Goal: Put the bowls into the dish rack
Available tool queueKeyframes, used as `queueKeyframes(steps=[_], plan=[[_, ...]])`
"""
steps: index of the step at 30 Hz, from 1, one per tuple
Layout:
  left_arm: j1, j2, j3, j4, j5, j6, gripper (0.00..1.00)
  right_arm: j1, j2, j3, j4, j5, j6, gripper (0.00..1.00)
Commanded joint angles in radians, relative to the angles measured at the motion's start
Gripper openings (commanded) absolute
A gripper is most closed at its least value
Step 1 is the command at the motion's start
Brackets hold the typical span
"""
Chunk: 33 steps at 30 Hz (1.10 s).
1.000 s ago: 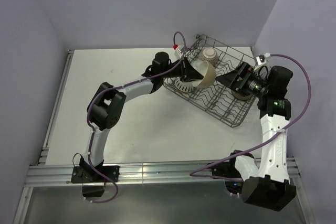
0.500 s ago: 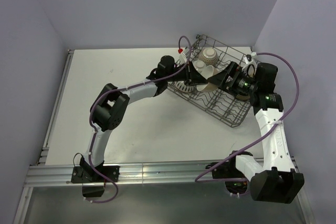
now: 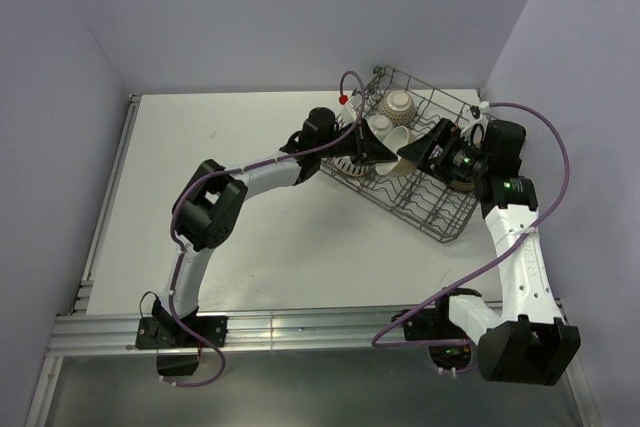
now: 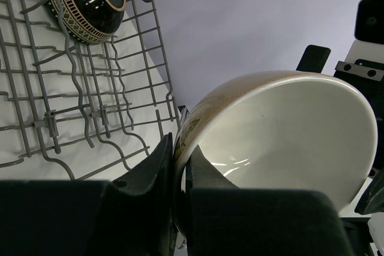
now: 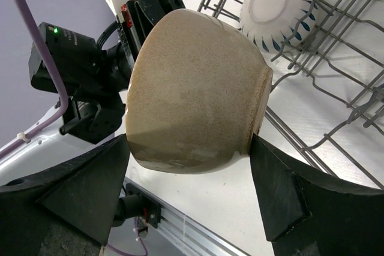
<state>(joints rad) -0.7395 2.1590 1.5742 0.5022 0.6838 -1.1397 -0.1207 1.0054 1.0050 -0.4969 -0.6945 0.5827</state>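
Tan bowl [image 5: 192,100] speckled matt outside, glossy inside; dish rack [image 3: 432,209] grey metal wire.

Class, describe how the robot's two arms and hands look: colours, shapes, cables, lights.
The left arm and right arm have white links, black joints and a purple cable each. The left hand and right hand have black wedge-shaped fingers. A green light glows on the right arm.
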Motion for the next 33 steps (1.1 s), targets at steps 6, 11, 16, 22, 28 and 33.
queueKeyframes(steps=[6,11,16,22,28,33], plan=[[-0.015,-0.048,0.009,0.029,-0.029,0.028,0.00,0.026,0.012,0.012,0.027,-0.004,-0.011,0.89],[-0.018,-0.039,0.020,0.013,-0.021,0.020,0.00,0.026,0.024,0.000,0.038,0.006,-0.020,0.58],[-0.026,-0.037,0.029,-0.013,-0.013,0.043,0.06,0.024,0.032,0.009,0.034,0.004,-0.043,0.08],[-0.024,-0.027,0.024,-0.014,0.011,0.038,0.34,0.007,0.048,0.072,-0.029,0.015,-0.090,0.00],[-0.024,-0.011,0.029,-0.040,0.020,0.050,0.51,-0.046,0.045,0.098,-0.074,0.003,-0.148,0.00],[-0.020,-0.030,0.011,-0.082,0.017,0.093,0.63,-0.094,0.062,0.144,-0.158,0.003,-0.259,0.00]])
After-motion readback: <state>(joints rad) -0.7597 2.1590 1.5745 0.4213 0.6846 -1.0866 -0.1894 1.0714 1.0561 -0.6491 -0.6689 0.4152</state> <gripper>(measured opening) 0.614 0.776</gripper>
